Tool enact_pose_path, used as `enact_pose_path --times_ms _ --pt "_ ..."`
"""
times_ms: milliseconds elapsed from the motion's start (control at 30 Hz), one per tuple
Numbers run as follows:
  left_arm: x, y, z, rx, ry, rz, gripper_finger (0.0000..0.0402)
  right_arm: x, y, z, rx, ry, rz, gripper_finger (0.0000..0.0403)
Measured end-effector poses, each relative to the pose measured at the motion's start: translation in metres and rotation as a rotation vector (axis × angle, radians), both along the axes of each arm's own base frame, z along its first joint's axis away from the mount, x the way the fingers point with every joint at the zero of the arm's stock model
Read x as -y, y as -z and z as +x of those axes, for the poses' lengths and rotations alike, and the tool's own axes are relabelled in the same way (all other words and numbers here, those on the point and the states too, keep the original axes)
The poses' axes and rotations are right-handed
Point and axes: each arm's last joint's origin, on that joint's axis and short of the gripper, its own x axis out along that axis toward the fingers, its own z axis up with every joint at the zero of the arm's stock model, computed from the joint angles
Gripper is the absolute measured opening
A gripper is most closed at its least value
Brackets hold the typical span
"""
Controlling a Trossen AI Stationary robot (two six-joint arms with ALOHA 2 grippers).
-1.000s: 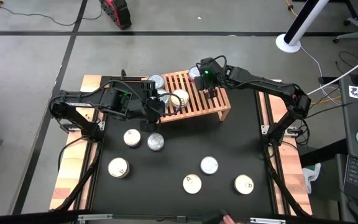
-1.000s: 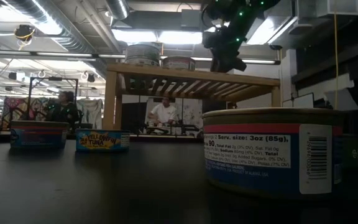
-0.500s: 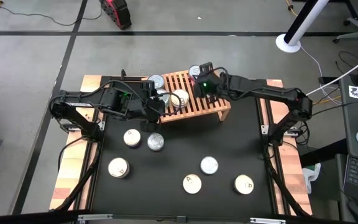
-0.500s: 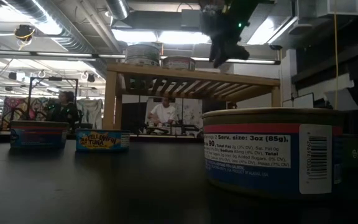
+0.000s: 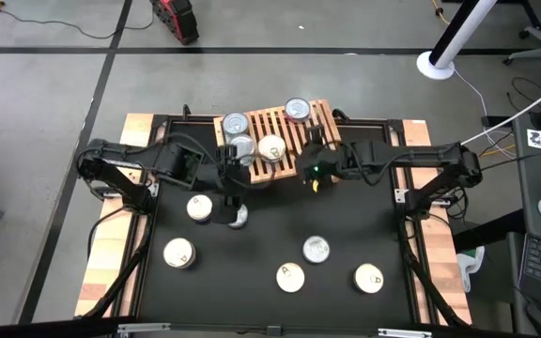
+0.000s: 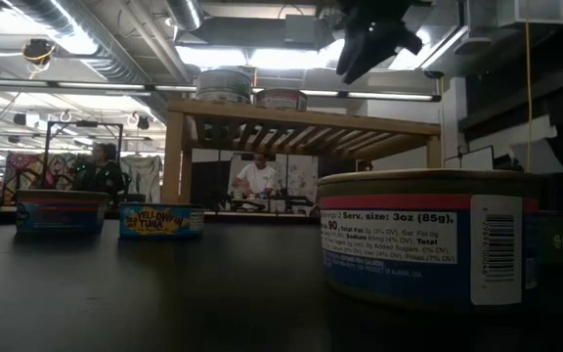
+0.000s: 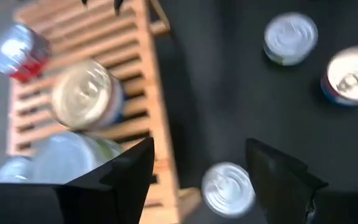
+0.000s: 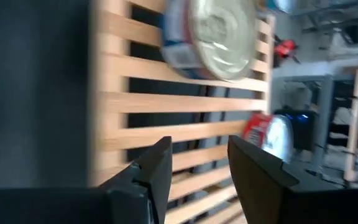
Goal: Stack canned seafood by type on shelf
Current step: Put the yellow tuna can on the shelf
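Parted fingers (image 8: 257, 171) over slatted shelf (image 8: 135, 134) — cream-lidded tin (image 8: 219, 34) beyond

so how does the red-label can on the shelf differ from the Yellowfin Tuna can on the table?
The red-label can sits up on the shelf near its back edge; the Yellowfin Tuna can sits on the black tabletop below. The shelf can has a red side band, visible in the left wrist view; the tuna can's label is blue with yellow lettering. Both are flat round tins standing upright, neither held.
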Motion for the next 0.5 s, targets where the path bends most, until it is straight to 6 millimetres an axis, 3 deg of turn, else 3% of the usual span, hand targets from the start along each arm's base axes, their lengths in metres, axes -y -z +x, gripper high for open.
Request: enact_pose_path --times_ms 267,500 --pt "0.023 0.056 -0.003 -0.14 -0.06 -0.045 0.0246 -0.039 0.003 -0.003 -0.006 -0.102 0.112 0.0154" --pt "0.037 0.105 -0.006 -0.174 -0.119 -0.077 0.0246 -0.06 0.004 -0.005 0.001 -0.165 0.18 0.0154"
